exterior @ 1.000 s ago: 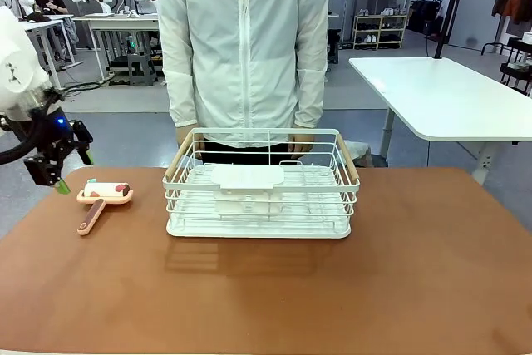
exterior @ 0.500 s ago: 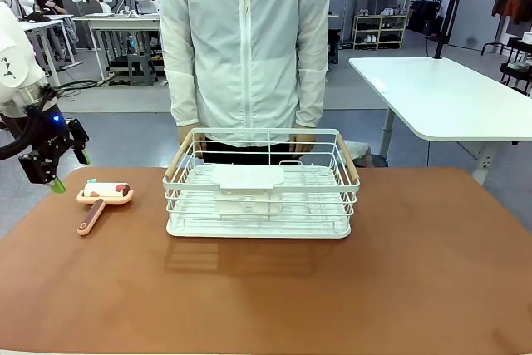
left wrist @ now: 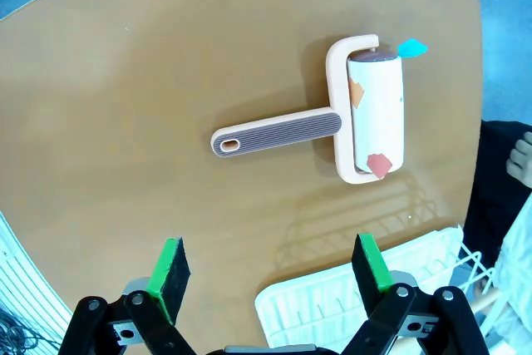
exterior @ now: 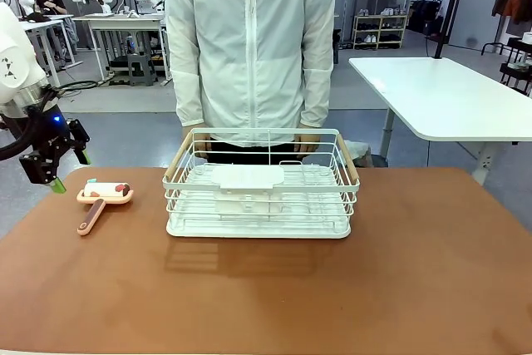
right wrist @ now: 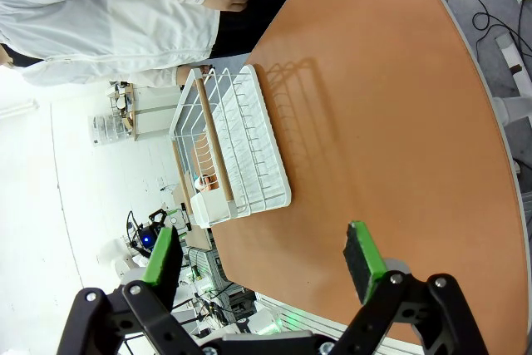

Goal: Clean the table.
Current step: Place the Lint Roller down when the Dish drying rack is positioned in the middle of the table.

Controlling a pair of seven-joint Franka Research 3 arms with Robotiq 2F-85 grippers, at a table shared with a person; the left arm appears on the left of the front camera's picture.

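The reddish-brown table (exterior: 416,272) carries a pink lint roller (exterior: 105,194) with a ribbed handle (exterior: 90,218) at its far left. My left gripper (exterior: 71,170) hovers open just left of the roller, above the table's left edge. From the left wrist, the roller (left wrist: 374,114) lies ahead of the open gripper (left wrist: 270,268), with tabletop and a corner of the white basket between the green pads (left wrist: 169,268). My right gripper (right wrist: 261,259) is open and empty, high over the table (right wrist: 374,122).
A white wire basket (exterior: 262,184) with wooden handles stands at the table's middle far side; the basket (right wrist: 233,147) holds a white drip tray. A person in a white jacket (exterior: 249,39) stands right behind it, hands at the far rim. A white-topped table (exterior: 440,97) stands at the back right.
My left gripper has barely moved, staying open. The person has shifted a little to the right. The roller and basket have not moved.
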